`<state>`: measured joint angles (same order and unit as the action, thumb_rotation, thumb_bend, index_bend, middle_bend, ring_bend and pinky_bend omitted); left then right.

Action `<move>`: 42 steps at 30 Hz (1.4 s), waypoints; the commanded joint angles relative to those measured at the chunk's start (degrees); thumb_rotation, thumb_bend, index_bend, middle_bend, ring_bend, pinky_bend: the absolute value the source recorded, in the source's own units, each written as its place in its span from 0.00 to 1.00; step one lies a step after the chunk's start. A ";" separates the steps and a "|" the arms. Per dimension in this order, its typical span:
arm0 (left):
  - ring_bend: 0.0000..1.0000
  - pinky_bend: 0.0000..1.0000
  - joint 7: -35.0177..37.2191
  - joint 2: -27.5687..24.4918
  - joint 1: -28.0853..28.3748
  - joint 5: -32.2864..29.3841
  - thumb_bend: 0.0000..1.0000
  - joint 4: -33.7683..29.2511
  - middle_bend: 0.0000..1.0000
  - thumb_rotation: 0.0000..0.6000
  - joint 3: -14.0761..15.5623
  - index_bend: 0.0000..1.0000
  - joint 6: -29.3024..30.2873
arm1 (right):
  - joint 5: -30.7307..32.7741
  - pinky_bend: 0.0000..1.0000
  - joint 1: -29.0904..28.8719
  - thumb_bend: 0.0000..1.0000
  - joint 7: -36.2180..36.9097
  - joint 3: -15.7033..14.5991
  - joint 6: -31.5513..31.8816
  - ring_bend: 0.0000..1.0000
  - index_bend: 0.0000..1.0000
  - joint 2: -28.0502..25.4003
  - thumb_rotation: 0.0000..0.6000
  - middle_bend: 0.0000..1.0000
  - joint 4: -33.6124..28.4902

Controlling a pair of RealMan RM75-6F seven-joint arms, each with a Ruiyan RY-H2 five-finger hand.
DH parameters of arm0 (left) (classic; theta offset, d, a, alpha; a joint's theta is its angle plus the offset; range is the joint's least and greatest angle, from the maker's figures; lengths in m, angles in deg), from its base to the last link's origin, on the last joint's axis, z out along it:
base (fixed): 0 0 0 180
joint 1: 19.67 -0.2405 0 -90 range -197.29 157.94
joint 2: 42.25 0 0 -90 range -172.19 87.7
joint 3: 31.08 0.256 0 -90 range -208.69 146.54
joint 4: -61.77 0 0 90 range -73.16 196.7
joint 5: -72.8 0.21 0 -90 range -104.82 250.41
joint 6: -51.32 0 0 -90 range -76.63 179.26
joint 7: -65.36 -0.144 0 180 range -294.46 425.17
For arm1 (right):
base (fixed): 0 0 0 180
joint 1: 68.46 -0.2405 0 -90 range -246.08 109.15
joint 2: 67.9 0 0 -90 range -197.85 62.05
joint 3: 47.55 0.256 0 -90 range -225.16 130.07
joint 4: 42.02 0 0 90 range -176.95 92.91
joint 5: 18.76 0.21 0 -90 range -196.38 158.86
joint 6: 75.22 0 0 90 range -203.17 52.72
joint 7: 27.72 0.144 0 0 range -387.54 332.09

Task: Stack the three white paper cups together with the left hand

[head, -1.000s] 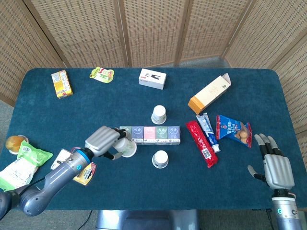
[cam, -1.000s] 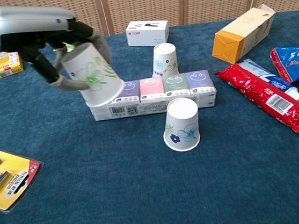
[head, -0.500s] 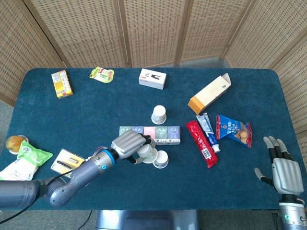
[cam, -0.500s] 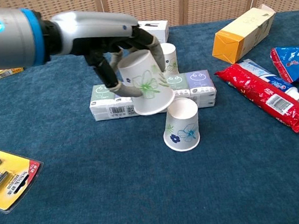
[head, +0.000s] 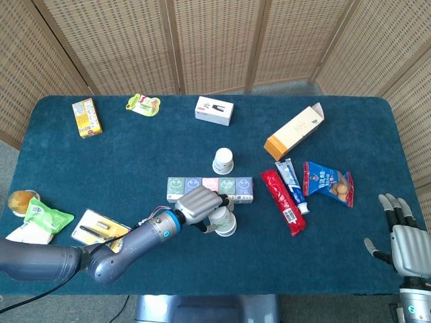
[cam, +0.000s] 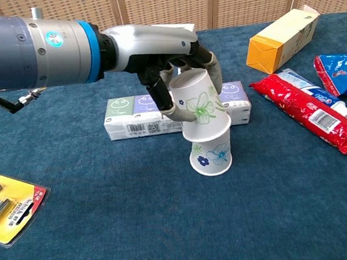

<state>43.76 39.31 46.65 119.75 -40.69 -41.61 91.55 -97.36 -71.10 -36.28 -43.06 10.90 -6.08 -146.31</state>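
Note:
My left hand [cam: 158, 47] grips a white paper cup with a green flower [cam: 201, 105], mouth down and a little tilted. The cup's rim sits over the top of a second upturned cup with a blue flower [cam: 212, 152], which stands on the blue cloth in front of the tissue pack. In the head view the left hand [head: 200, 205] covers a small part of the cups. The third cup [head: 223, 161] stands mouth down behind the tissue pack; the hand hides it in the chest view. My right hand [head: 409, 242] hovers open near the table's front right corner, holding nothing.
A long tissue pack [head: 210, 189] lies just behind the stacked cups. Right of them lie a red packet [head: 283, 210], a toothpaste tube [head: 291, 186], a snack bag [head: 326, 179] and an orange carton [head: 294, 130]. A yellow card pack [head: 100, 226] lies front left.
My left hand carried the green-flower cup to the right, from the tissue pack's left end to above the blue-flower cup, and lowered it onto that cup. The right hand moved toward the table's corner.

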 commanded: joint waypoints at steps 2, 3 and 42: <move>0.38 0.61 -0.85 0.80 1.57 -1.28 0.35 0.73 0.34 1.00 0.25 0.32 0.20 | -0.30 0.31 0.27 0.28 0.78 -0.03 0.14 0.00 0.00 -0.17 1.00 0.08 0.29; 0.38 0.61 -1.15 0.98 2.03 -1.73 0.35 0.88 0.34 1.00 0.34 0.32 0.36 | -0.40 0.30 0.36 0.28 1.02 -0.01 0.24 0.00 0.00 -0.18 1.00 0.08 0.41; 0.00 0.13 -5.67 -1.57 4.40 -13.34 0.35 5.01 0.00 1.00 7.00 0.01 8.58 | 0.29 0.31 -0.08 0.28 4.88 1.10 -2.17 0.00 0.00 0.00 1.00 0.08 3.34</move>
<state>37.79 37.33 51.28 106.65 -36.78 -34.21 100.04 -97.04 -71.17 -31.37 -41.97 8.72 -6.08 -142.96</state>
